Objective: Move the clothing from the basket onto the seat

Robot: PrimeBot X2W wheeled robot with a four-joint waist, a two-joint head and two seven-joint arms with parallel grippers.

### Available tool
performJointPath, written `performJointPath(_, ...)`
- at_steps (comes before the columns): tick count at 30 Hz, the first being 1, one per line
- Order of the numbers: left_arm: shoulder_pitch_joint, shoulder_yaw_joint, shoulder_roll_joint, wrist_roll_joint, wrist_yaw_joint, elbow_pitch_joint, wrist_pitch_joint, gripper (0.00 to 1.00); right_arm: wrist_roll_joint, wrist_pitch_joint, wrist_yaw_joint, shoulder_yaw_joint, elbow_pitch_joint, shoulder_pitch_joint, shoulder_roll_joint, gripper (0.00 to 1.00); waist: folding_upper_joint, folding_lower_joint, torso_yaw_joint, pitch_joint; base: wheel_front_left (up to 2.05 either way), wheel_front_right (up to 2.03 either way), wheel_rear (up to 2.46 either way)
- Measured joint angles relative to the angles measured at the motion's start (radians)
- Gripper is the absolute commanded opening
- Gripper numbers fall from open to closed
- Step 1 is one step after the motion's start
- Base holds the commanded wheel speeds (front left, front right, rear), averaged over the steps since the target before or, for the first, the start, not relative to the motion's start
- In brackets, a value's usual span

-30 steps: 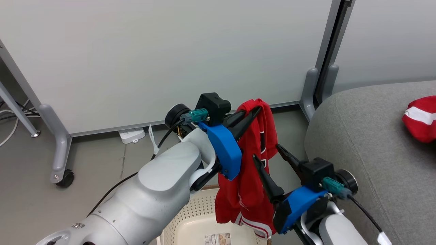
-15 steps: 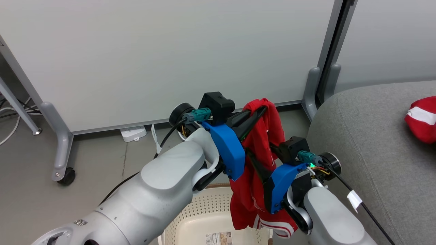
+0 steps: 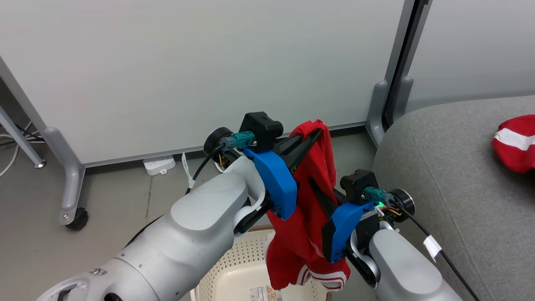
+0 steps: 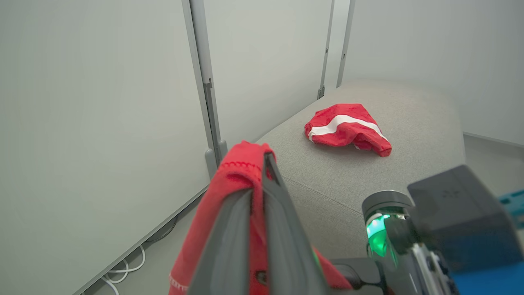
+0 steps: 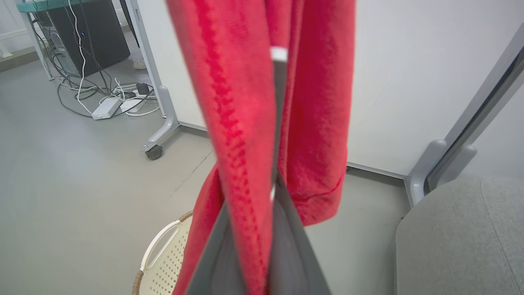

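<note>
White partition panels (image 3: 188,62) on grey posts close off the far side, above a grey floor (image 3: 104,217). The seat (image 3: 451,179) — a grey upholstered sofa with a rounded edge — takes up the right of the scene. A crumpled garment (image 3: 516,142), red with a white stripe, lies on its cushion, well apart from both arms. At the near edge, under the arms, stands the basket (image 3: 238,267), cream with perforated walls and a brown rim, with a printed label on its bottom. The hanging garment (image 3: 303,242), red with white stripes along its lower hem, dangles over the right part of the basket. Whether the hem touches the rim cannot be told. The left hand (image 3: 313,136) is the higher one, its fingers pressed together on the garment's top fold, with cloth draped over the tips. The right hand (image 3: 314,186) sits lower and further right, just left of the seat's edge. It reaches up and left into the cloth, fingers squeezed shut with a band of the red fabric pinched between them — the right wrist view shows this plainly. A white power strip (image 3: 158,165) lies on the floor at the foot of the panels, and a black caster (image 3: 77,218) stands under the left post.
</note>
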Motion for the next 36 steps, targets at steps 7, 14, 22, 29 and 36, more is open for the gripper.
performJointPath(7,0.0,-0.009,0.0,-0.009,0.0,0.004,-0.004,0.0,0.014,-0.019,0.0,0.013,0.021,-0.017,0.0,0.0,0.0,0.0,-0.004,-0.002,0.0,0.0,0.0)
performJointPath(14,0.0,-0.015,0.0,-0.016,-0.001,0.003,-0.007,0.0,0.021,-0.03,0.0,0.026,0.031,-0.021,0.0,0.0,0.0,0.0,-0.004,-0.004,0.0,0.0,0.0)
performJointPath(22,-0.003,-0.015,0.0,-0.027,0.0,0.004,-0.011,1.0,0.026,-0.044,0.0,0.039,0.033,-0.022,0.0,0.0,0.0,0.0,-0.009,-0.004,0.0,0.0,0.0)
performJointPath(29,0.087,0.08,0.013,-0.022,0.021,-0.063,-0.022,1.0,0.028,-0.059,0.0,0.033,0.022,-0.025,0.0,0.0,0.0,0.0,-0.018,-0.001,0.0,0.0,0.0)
performJointPath(36,0.345,0.292,0.138,0.224,0.109,-0.308,-0.023,1.0,0.009,-0.067,0.0,-0.002,0.007,-0.023,0.0,0.0,0.0,0.0,-0.02,0.012,0.0,0.0,0.0)
